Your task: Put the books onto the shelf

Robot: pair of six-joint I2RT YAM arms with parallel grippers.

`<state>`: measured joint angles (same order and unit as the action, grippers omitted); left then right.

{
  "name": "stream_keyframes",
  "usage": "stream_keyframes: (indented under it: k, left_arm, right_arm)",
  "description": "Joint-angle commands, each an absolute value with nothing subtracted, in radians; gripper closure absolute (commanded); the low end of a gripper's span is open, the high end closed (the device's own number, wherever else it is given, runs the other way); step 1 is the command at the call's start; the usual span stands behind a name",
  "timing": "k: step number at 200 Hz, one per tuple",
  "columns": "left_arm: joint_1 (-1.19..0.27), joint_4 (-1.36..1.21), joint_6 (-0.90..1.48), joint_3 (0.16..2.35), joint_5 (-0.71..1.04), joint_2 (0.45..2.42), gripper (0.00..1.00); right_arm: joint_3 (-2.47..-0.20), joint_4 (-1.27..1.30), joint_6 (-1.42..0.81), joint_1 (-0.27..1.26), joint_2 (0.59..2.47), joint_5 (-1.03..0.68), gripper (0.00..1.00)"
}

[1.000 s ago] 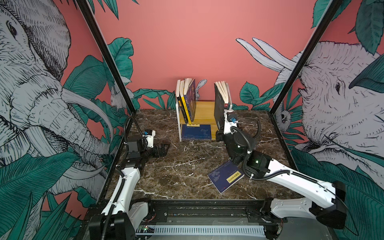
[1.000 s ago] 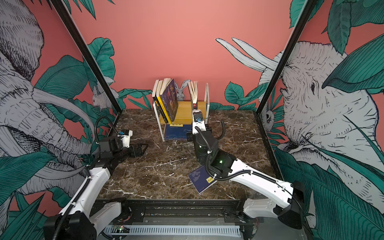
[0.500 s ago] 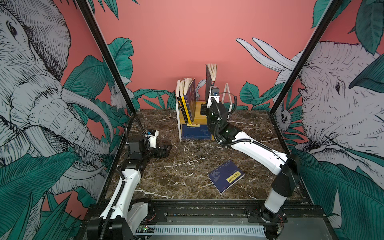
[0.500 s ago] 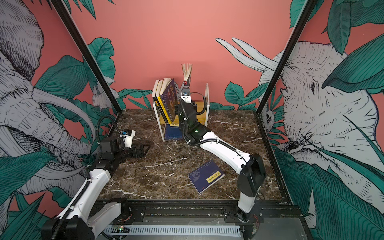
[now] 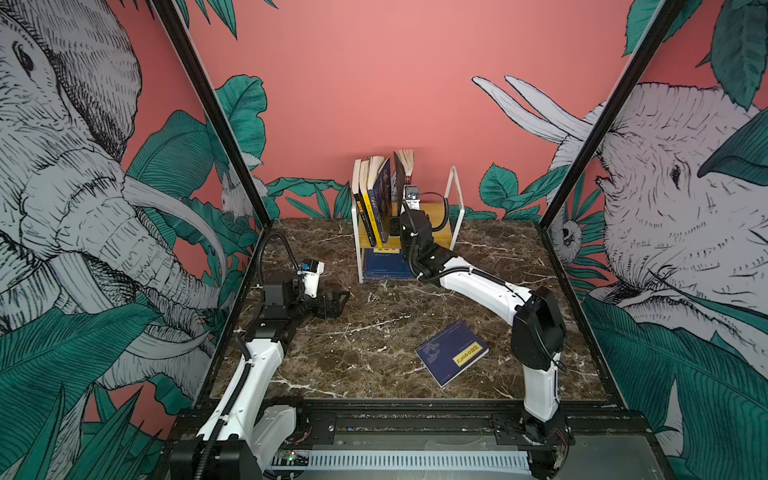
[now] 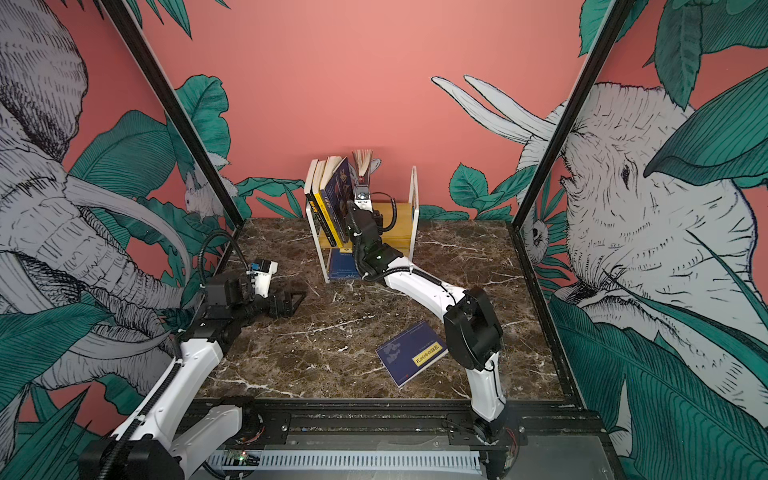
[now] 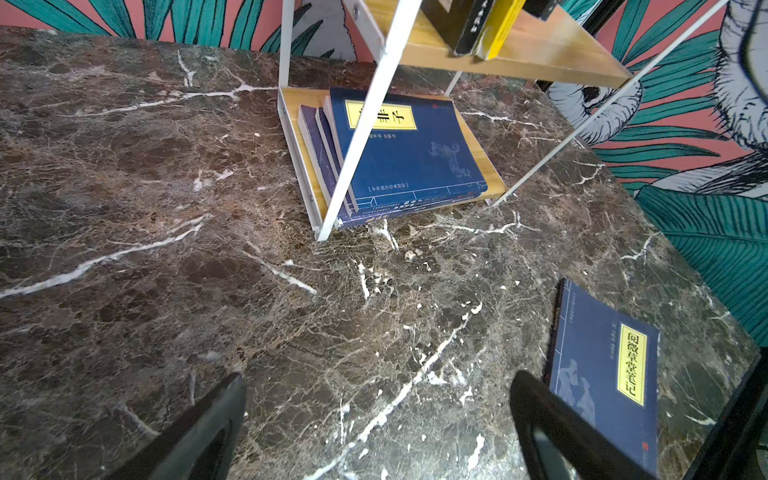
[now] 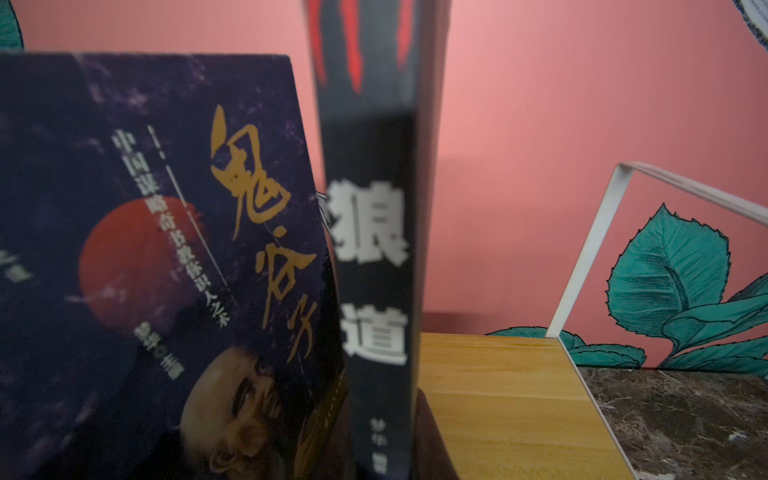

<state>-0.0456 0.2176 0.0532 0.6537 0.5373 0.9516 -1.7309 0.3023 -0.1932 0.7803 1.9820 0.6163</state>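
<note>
The shelf point(image 5: 453, 195) point(image 6: 413, 199) stands at the back of the marble table. My right gripper point(image 8: 382, 449) is shut on the foot of a black book with white characters point(image 5: 401, 174) point(image 6: 361, 162) point(image 8: 374, 249). It holds the book upright on the top board, right beside three leaning books point(image 5: 372, 195) point(image 6: 328, 195). Navy books point(image 5: 384, 262) point(image 7: 399, 153) lie stacked on the lower board. Another navy book with a yellow label point(image 5: 452, 357) point(image 6: 411, 355) point(image 7: 606, 374) lies flat on the table at the front right. My left gripper point(image 5: 338, 301) point(image 7: 378, 395) hovers open over the left of the table, holding nothing.
The right half of the shelf's top board point(image 8: 498, 395) is bare wood up to the white end loop point(image 8: 582, 257). Painted walls and black frame posts point(image 5: 216, 112) close in both sides. The right arm point(image 5: 478, 286) stretches diagonally from the front right to the shelf.
The right gripper lifted the black book from the shelf's right end, carried it left and lowered it onto the top board beside the leaning books. The left gripper has barely shifted.
</note>
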Motion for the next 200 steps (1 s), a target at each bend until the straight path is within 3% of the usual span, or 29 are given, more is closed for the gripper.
stream_keyframes:
  k: [1,102,200]
  left_arm:
    - [-0.054,0.224,0.025,0.644,0.538,0.949,0.01]
    - [-0.056,0.228,0.025,0.649,0.546,0.965,0.01]
    - [-0.058,0.225,0.028,0.646,0.558,0.961,0.01]
  right_arm:
    - [-1.757,0.414,-0.251,0.777,1.964,0.609,1.00]
    - [-1.577,0.438,-0.346,0.792,1.861,0.560,1.00]
    - [-1.607,0.404,-0.335,0.826,1.891,0.531,1.00]
